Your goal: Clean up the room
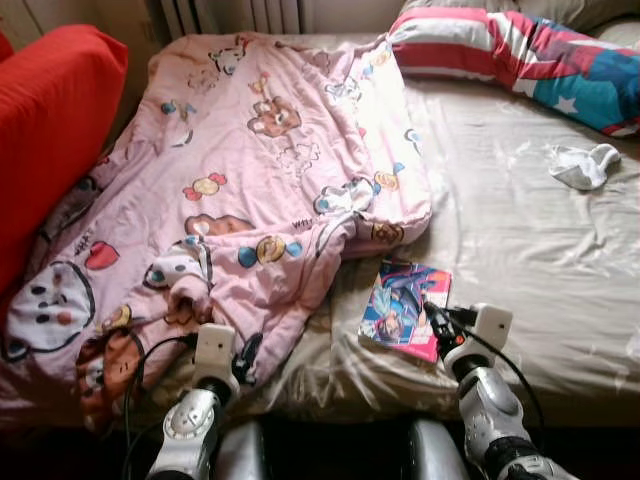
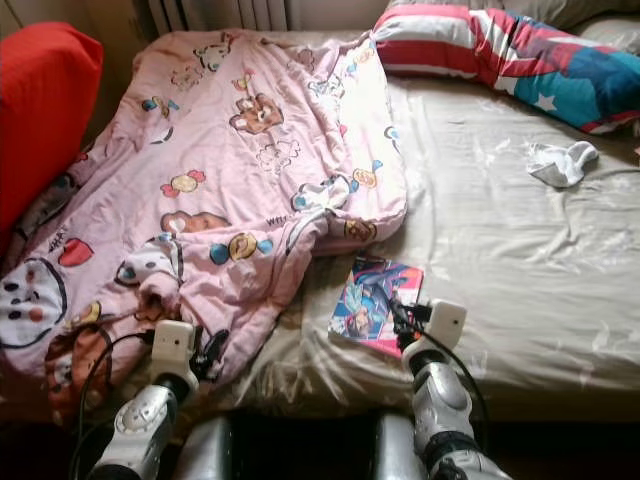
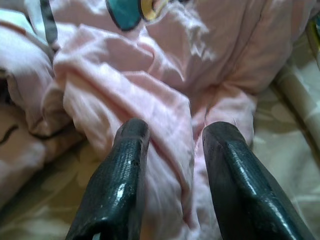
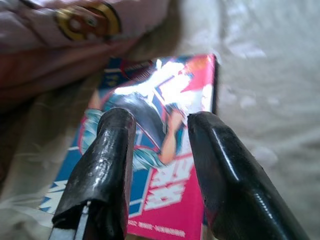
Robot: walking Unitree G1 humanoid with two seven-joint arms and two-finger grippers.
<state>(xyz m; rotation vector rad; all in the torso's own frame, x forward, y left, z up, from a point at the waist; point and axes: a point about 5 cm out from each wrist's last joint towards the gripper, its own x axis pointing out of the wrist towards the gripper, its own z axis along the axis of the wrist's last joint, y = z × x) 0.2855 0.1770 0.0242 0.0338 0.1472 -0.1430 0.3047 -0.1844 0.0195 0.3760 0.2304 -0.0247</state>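
A pink cartoon-print blanket point(image 1: 240, 170) lies crumpled over the left half of the bed. My left gripper point(image 3: 175, 135) is at its near edge, open, with a fold of the pink fabric between its fingers point(image 3: 122, 165). A colourful comic book point(image 1: 405, 310) lies flat on the beige sheet point(image 1: 520, 250) just right of the blanket. My right gripper point(image 4: 160, 125) hovers open over the book's near end, one finger point(image 4: 107, 160) above the cover. A white sock point(image 1: 583, 165) lies crumpled on the sheet at the far right.
A red cushion point(image 1: 45, 120) stands along the bed's left side. A striped red, white and teal pillow point(image 1: 530, 55) lies at the head of the bed. A radiator point(image 1: 230, 15) is behind the bed. The bed's near edge runs by my arms.
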